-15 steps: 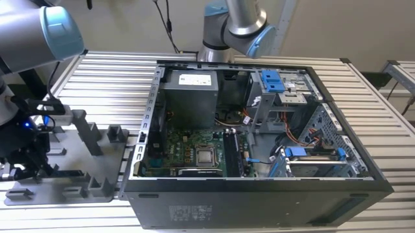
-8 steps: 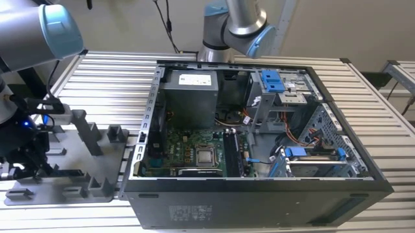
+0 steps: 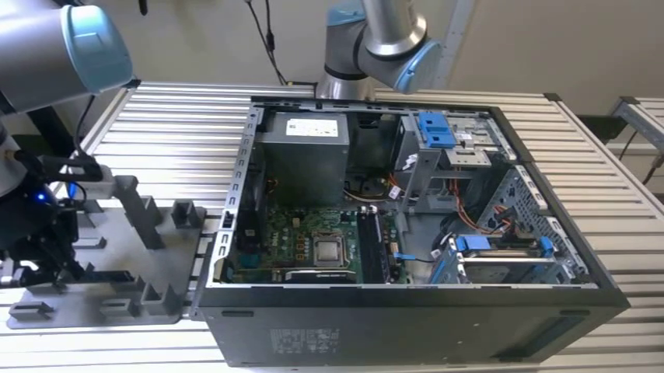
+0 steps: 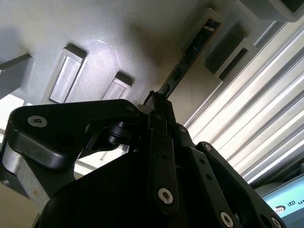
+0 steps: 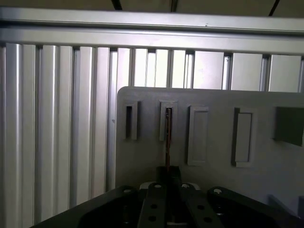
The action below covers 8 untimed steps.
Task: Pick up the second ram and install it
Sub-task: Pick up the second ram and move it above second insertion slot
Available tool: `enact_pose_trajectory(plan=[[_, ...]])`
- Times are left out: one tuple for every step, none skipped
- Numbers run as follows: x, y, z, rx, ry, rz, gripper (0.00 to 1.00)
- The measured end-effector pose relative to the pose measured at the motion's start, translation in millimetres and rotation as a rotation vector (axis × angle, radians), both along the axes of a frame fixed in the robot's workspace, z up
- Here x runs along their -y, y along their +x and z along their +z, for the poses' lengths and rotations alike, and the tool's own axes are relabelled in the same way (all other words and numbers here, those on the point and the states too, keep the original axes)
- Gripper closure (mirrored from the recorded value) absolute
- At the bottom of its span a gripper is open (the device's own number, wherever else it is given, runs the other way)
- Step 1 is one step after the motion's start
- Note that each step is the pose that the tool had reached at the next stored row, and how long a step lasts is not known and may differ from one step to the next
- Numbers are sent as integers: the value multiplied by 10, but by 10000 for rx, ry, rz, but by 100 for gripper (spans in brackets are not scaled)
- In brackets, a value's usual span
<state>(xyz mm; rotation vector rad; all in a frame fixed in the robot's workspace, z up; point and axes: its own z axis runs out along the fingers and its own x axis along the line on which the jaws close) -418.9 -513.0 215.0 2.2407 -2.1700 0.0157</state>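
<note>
Over grey holder tray [image 5: 213,99], gripper [image 5: 167,172] clamped on second ram [image 5: 167,137], standing edgewise in slot [image 5: 168,112]

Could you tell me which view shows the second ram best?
Second wrist view: the second ram runs lengthwise from slot to gripper. First wrist view shows it edge-on; exterior view places the gripper at the holder.
</note>
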Motion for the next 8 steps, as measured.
enact_pose_trajectory(plan=[[0, 0, 5, 0, 0, 0, 86], [0, 0, 6, 0, 0, 0, 86], [0, 0, 8, 1, 1, 0, 86], [0, 0, 10, 0, 0, 0, 86], [0, 0, 12, 0, 0, 0, 86], [0, 0, 13, 1, 0, 0, 86], [0, 0, 15, 1, 1, 0, 86], [0, -1, 17, 0, 0, 0, 86]])
